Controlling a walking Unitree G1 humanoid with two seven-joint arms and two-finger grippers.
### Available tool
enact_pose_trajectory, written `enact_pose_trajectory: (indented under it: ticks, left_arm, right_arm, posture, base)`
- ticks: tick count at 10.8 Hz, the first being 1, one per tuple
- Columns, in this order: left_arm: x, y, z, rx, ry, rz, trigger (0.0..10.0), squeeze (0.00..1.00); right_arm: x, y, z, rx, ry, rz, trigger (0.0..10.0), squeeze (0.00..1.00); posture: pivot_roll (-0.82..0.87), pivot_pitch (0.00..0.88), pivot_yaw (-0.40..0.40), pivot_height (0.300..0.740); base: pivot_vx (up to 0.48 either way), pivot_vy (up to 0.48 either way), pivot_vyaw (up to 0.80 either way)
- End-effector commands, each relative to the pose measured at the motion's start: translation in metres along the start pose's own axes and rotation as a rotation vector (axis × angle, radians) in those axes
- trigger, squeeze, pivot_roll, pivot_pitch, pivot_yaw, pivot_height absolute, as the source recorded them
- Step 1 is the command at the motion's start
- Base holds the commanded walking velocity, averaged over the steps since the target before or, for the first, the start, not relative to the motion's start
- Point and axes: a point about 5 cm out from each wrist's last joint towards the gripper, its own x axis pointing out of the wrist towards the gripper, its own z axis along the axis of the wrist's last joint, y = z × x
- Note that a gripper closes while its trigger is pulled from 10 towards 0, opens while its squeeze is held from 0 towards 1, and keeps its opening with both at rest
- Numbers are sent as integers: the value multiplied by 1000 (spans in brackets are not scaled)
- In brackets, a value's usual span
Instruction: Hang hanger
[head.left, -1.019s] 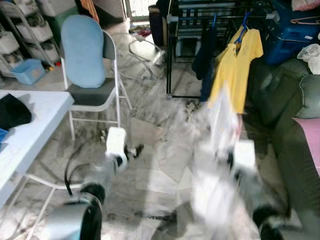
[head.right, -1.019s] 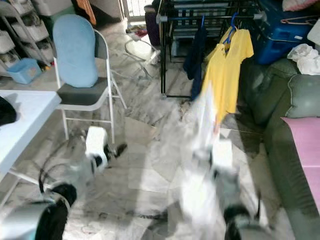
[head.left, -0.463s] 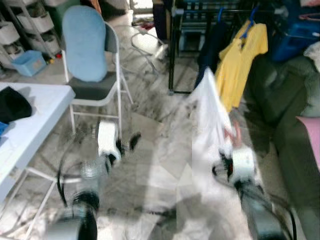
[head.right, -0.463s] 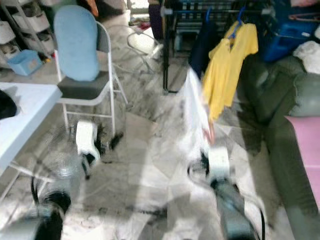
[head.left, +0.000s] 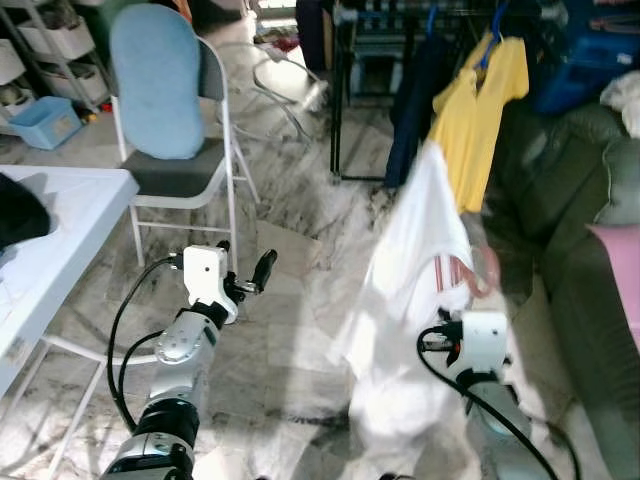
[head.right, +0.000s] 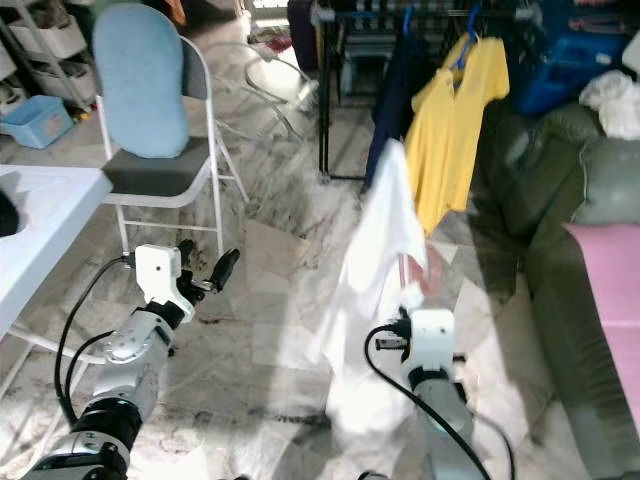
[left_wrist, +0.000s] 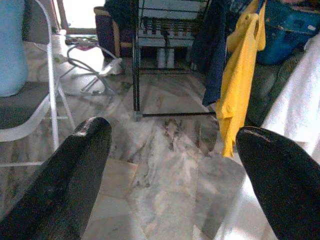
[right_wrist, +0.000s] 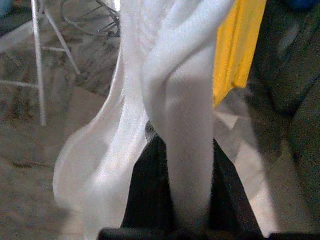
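Marble floor (head.left: 300, 330); right gripper (right_wrist: 177, 200) clamps white shirt (head.left: 415, 270) draped above it.

Both silver arms reach forward from the body at about waist height. The left pincer (head.left: 262, 270) is held out over the floor, its two black fingers (left_wrist: 75, 170) spread wide with nothing between them. The right pincer (right_wrist: 175, 195) points ahead and slightly down, its fingers closed on a fold of white cloth (head.left: 420, 260) that drapes over the wrist and hides most of the fingers.
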Motion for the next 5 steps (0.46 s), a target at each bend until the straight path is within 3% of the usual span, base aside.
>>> enact_pose_trajectory:
  ticks: [1, 3, 5]
  left_arm:
    - [6, 1, 10, 21, -23, -9, 10000, 0]
    - [12, -2, 18, 26, -48, -2, 10000, 0]
    - [9, -13, 14, 8, -53, -22, 10000, 0]
  right_arm:
    - [1, 1, 13, 1, -49, 4, 10000, 0]
    - [3, -6, 18, 15, -40, -30, 10000, 0]
    - [1, 4, 20, 31, -26, -13, 10000, 0]
  posture:
    - [-173, 147, 89, 740]
    - [-177, 157, 100, 740]
    - [-180, 158, 101, 740]
  base:
    - [0, 0, 0]
    - [133, 0, 0]
    - [356, 0, 0]
